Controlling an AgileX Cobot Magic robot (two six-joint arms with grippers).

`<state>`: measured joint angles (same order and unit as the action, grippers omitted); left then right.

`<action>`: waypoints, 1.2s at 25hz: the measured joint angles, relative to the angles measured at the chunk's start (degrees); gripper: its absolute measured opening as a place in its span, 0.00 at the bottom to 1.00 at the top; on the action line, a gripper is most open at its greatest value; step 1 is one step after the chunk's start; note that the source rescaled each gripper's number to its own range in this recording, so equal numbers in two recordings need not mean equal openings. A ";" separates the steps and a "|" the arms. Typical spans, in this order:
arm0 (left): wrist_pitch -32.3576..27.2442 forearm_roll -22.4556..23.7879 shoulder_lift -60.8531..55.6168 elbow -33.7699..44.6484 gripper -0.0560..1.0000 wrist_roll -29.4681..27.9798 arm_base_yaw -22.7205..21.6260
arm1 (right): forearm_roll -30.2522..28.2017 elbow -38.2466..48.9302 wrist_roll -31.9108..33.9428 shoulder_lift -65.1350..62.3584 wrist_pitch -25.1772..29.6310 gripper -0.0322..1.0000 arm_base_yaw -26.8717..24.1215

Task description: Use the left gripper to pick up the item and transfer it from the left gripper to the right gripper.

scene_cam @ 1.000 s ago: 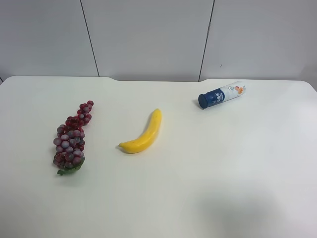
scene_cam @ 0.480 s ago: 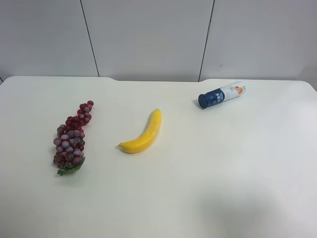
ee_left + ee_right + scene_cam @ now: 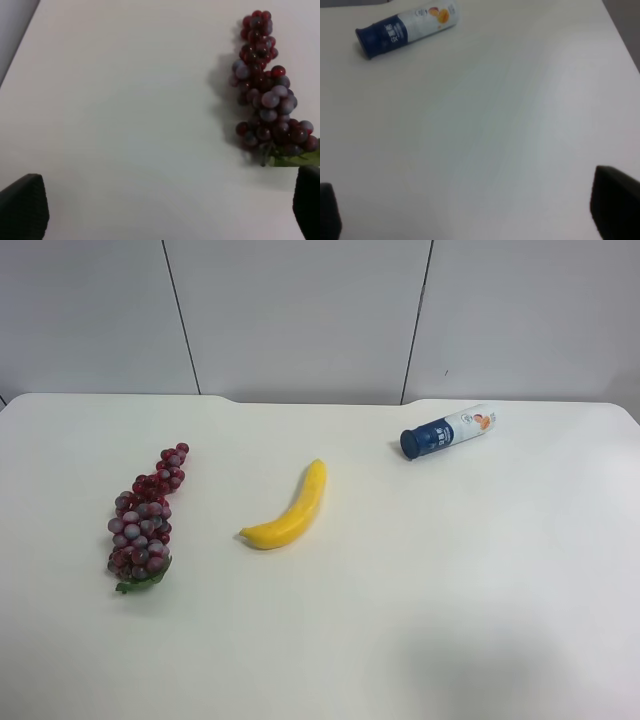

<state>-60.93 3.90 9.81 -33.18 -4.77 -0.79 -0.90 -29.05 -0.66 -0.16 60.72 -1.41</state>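
Waiting to be picked up, a long bunch of glossy dark red-purple plastic grapes [image 3: 145,525] with a green leaf lies flat on the white table [image 3: 400,620], at about nine o'clock from the table's centre in the high view, leaf end toward six o'clock. A yellow plastic banana [image 3: 288,508] lies near the centre, well apart from the grapes, and a blue-and-white bottle [image 3: 447,430] lies on its side at about two o'clock. Neither arm shows in the high view. The left gripper [image 3: 165,210], seen from its wrist camera, has its black jaws spread wide and holds nothing; the grapes lie off to one side of the gap, leaf end just beside one finger. The right gripper [image 3: 472,212] is likewise spread and empty, over bare table. Judging by this, the pick-up has not begun: the left gripper needs to shift sideways until the bunch sits between its jaws, descend, and close across the thicker part.
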 joint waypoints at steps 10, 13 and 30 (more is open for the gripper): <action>-1.26 -2.77 30.82 -10.32 1.00 1.44 1.25 | 0.00 0.00 0.00 0.00 0.00 1.00 0.00; -1.12 -2.89 39.26 -12.29 1.00 0.16 3.92 | 0.00 0.00 0.00 0.00 0.00 1.00 0.00; 9.97 -4.23 72.90 -19.71 1.00 -14.15 15.91 | 0.00 0.00 0.00 0.00 0.00 1.00 0.00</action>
<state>-50.95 -0.33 82.71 -52.89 -18.92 15.11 -0.90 -29.05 -0.66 -0.16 60.72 -1.41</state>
